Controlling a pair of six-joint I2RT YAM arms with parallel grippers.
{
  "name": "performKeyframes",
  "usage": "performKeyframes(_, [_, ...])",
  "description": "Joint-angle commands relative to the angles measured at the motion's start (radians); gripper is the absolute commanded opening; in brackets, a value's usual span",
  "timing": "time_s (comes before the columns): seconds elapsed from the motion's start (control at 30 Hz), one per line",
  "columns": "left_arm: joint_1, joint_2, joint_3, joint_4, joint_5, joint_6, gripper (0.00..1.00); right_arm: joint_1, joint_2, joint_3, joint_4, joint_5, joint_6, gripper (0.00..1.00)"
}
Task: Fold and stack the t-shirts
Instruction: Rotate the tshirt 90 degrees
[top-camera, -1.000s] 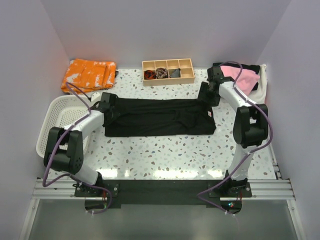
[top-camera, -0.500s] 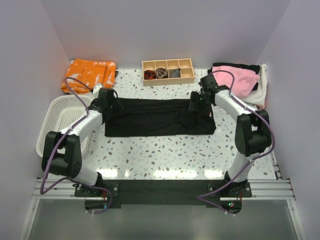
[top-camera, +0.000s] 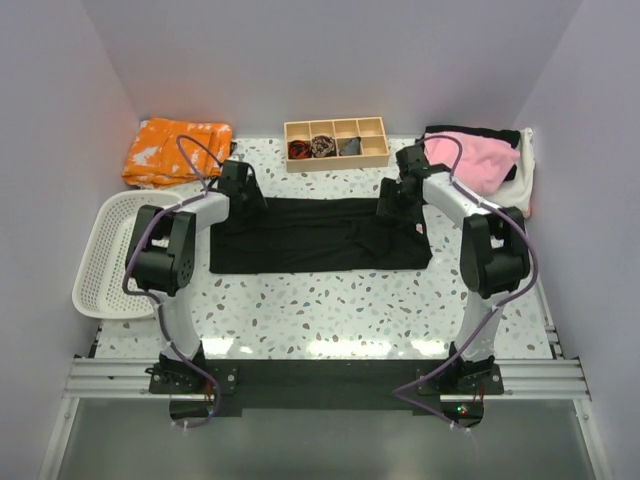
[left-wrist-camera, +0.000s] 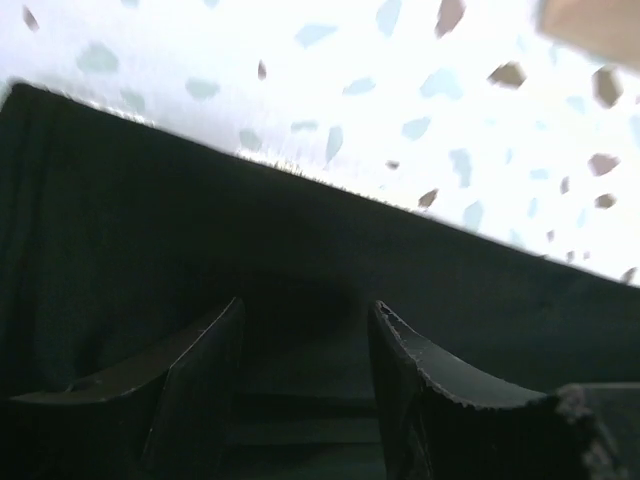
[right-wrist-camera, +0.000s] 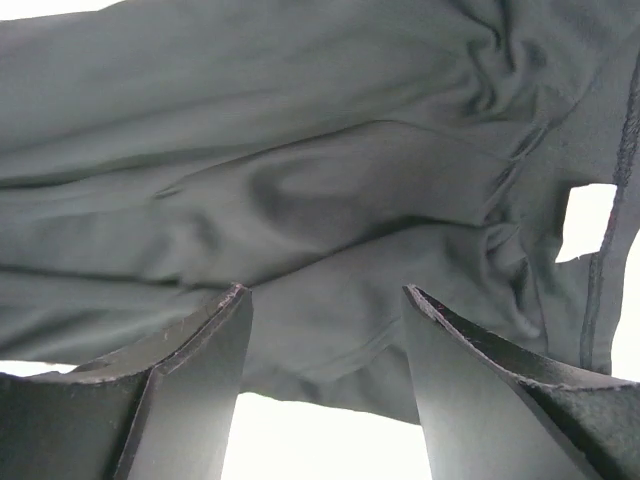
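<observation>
A large black t-shirt (top-camera: 320, 235) lies flat as a long folded strip across the middle of the table, a small white label (top-camera: 420, 228) near its right end. My left gripper (top-camera: 243, 187) hangs over the shirt's far left corner. In the left wrist view it (left-wrist-camera: 305, 310) stands open above the black cloth (left-wrist-camera: 150, 250), with nothing between the fingers. My right gripper (top-camera: 400, 200) is at the far right edge. In its wrist view it (right-wrist-camera: 325, 295) is open over the wrinkled fabric (right-wrist-camera: 300, 180). A pink t-shirt (top-camera: 480, 160) tops a pile at the back right.
An orange patterned cloth (top-camera: 175, 150) lies at the back left. A wooden divided tray (top-camera: 336, 143) with small rolled fabric pieces sits at the back middle. A white basket (top-camera: 115, 250) stands at the left edge. Speckled tabletop (top-camera: 330, 310) shows in front of the shirt.
The left arm swung from the shirt's left end up to its far left corner. The right arm came from beside the pink pile down onto the shirt's far right edge. The shirt stayed put.
</observation>
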Motion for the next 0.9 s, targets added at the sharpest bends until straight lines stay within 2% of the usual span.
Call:
performKeyframes(0.0, [-0.018, 0.03, -0.008, -0.016, 0.013, 0.022, 0.56, -0.002, 0.063, 0.029, -0.002, 0.068, 0.026, 0.65])
performKeyframes(0.3, [-0.055, -0.098, -0.241, -0.094, -0.059, -0.043, 0.54, 0.0, 0.199, 0.125, -0.071, 0.17, 0.017, 0.65])
performKeyframes(0.47, [-0.117, -0.257, -0.444, -0.143, -0.031, -0.125, 0.54, 0.0, 0.277, 0.24, -0.134, 0.197, -0.012, 0.65])
performKeyframes(0.67, [-0.274, -0.447, -0.627, -0.181, 0.097, -0.275, 0.53, 0.002, 0.38, 0.418, -0.19, 0.171, -0.055, 0.66])
performKeyframes(0.87, [-0.483, -0.602, -0.73, -0.25, 0.183, -0.358, 0.53, 0.025, 0.532, 0.669, -0.293, 0.094, -0.101, 0.67])
